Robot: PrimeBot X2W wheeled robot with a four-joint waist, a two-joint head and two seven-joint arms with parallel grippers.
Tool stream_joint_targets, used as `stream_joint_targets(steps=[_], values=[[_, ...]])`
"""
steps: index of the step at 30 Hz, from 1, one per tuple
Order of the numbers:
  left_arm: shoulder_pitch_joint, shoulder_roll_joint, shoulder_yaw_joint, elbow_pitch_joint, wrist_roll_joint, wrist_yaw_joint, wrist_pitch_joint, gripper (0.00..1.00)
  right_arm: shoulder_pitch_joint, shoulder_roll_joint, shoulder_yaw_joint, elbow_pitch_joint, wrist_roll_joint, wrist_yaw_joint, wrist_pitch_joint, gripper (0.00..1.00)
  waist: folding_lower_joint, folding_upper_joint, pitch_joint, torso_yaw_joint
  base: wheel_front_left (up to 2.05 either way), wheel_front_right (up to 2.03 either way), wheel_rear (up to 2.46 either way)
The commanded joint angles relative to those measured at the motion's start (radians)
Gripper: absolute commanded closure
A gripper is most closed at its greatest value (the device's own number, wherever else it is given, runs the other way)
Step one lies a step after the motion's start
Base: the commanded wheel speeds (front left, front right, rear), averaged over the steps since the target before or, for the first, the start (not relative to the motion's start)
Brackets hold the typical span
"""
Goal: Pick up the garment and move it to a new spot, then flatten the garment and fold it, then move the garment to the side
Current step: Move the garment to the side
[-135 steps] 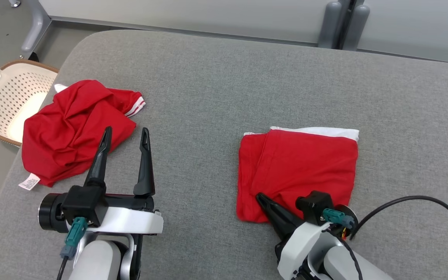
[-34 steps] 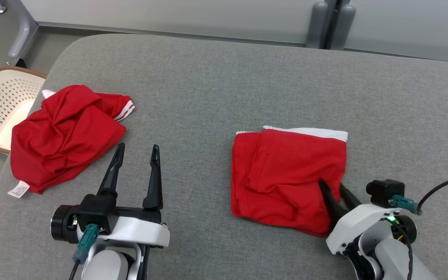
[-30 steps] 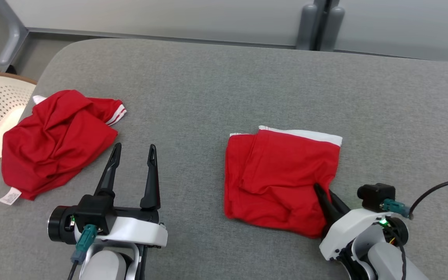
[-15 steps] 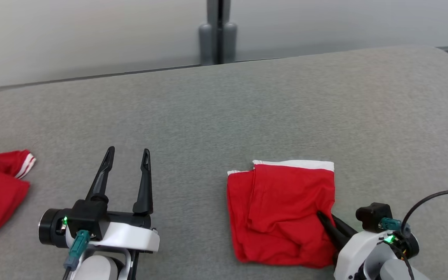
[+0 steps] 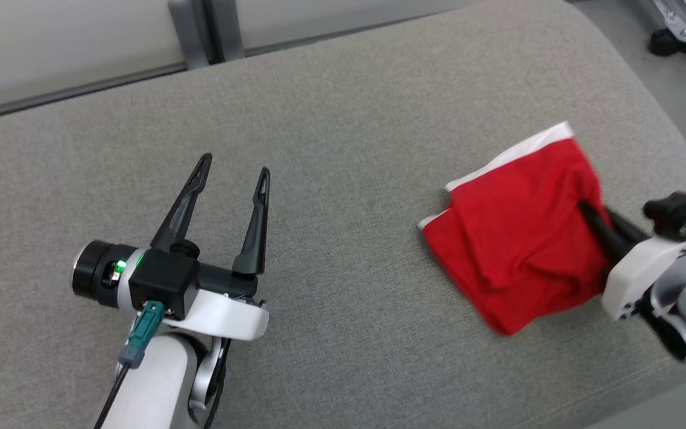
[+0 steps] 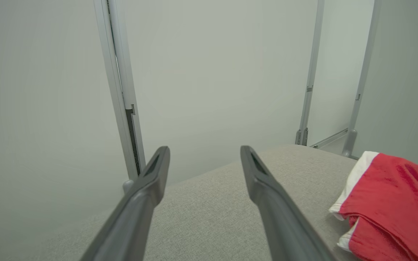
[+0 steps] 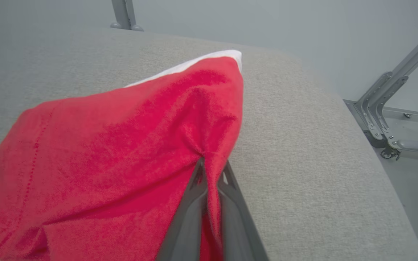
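Right jaws pinching red garment [image 5: 515, 238] (white hem), left jaws apart

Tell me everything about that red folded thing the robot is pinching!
The folded red cloth garment looks soft and knitted, folded into a rough, wrinkly square with a white band along its far edge. It lies on the grey fabric table top, near its rounded right corner. The right gripper is shut on a pinch of its right edge, where the cloth bunches into creases. Whether it is partly lifted is unclear.
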Motion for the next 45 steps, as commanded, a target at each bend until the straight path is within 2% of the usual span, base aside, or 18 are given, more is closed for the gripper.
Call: stream_joint_targets(steps=[1, 7, 13, 18, 19, 20, 21, 27, 31, 34, 40, 45], values=[[-0.033, 0.008, -0.005, -0.01, 0.013, -0.006, 0.004, 0.0, -0.044, -0.014, -0.014, 0.019, 0.023, -0.002, -0.021, 1.0, 0.0, 0.0, 0.089, 0.0, 0.0, 0.0, 0.0], [-0.124, 0.014, -0.044, -0.064, 0.055, -0.018, 0.033, 0.0, -0.196, -0.093, -0.055, 0.126, 0.093, -0.002, -0.059, 1.0, 0.0, 0.0, 0.217, 0.023, 0.0, 0.0, 0.0], [-0.192, 0.021, -0.082, -0.126, 0.096, -0.03, 0.058, 0.0, -0.276, -0.176, -0.11, 0.228, 0.175, -0.002, -0.079, 1.0, 0.0, 0.0, 0.328, 0.052, 0.0, 0.0, 0.0], [-0.234, 0.032, -0.096, -0.172, 0.118, -0.037, 0.082, 0.0, -0.332, -0.193, -0.128, 0.285, 0.219, -0.002, -0.085, 1.0, 0.0, 0.0, 0.408, 0.059, 0.0, 0.0, 0.0], [-0.242, 0.034, -0.097, -0.178, 0.122, -0.038, 0.085, 0.0, -0.345, -0.195, -0.134, 0.3, 0.224, -0.002, -0.086, 0.56, 0.0, 0.0, 0.419, 0.059, 0.0, 0.0, 0.0], [-0.248, 0.036, -0.097, -0.182, 0.123, -0.039, 0.087, 0.0, -0.351, -0.187, -0.135, 0.313, 0.233, -0.002, -0.086, 0.08, 0.0, 0.0, 0.428, 0.058, 0.0, 0.0, 0.0], [-0.25, 0.039, -0.097, -0.183, 0.123, -0.04, 0.09, 0.0, -0.357, -0.177, -0.138, 0.326, 0.243, -0.002, -0.086, 0.0, 0.0, 0.0, 0.432, 0.056, 0.0, 0.0, 0.0], [-0.252, 0.047, -0.092, -0.173, 0.117, -0.033, 0.085, 0.0, -0.373, -0.156, -0.148, 0.412, 0.254, -0.002, -0.092, 0.0, 0.0, 0.0, 0.422, 0.043, 0.0, 0.0, 0.0], [-0.218, 0.047, -0.087, -0.143, 0.103, -0.023, 0.069, 0.0, -0.336, -0.144, -0.151, 0.459, 0.26, -0.002, -0.094, 0.0, 0.0, 0.0, 0.364, 0.028, 0.0, 0.0, 0.0], [-0.187, 0.043, -0.079, -0.119, 0.083, -0.011, 0.053, 0.0, -0.309, -0.151, -0.162, 0.45, 0.259, -0.002, -0.094, 0.0, 0.0, 0.0, 0.307, 0.019, 0.0, 0.0, 0.0], [-0.081, 0.042, -0.049, -0.067, 0.033, 0.022, 0.028, 0.0, -0.203, -0.149, -0.247, 0.333, 0.187, -0.002, -0.094, 0.0, 0.0, 0.0, 0.171, -0.004, 0.0, 0.0, 0.0], [0.0, 0.036, -0.035, -0.046, -0.001, 0.042, 0.019, 0.0, -0.068, -0.102, -0.385, 0.193, 0.088, -0.002, -0.094, 0.0, 0.0, 0.0, 0.077, -0.004, 0.0, 0.0, 0.0]])
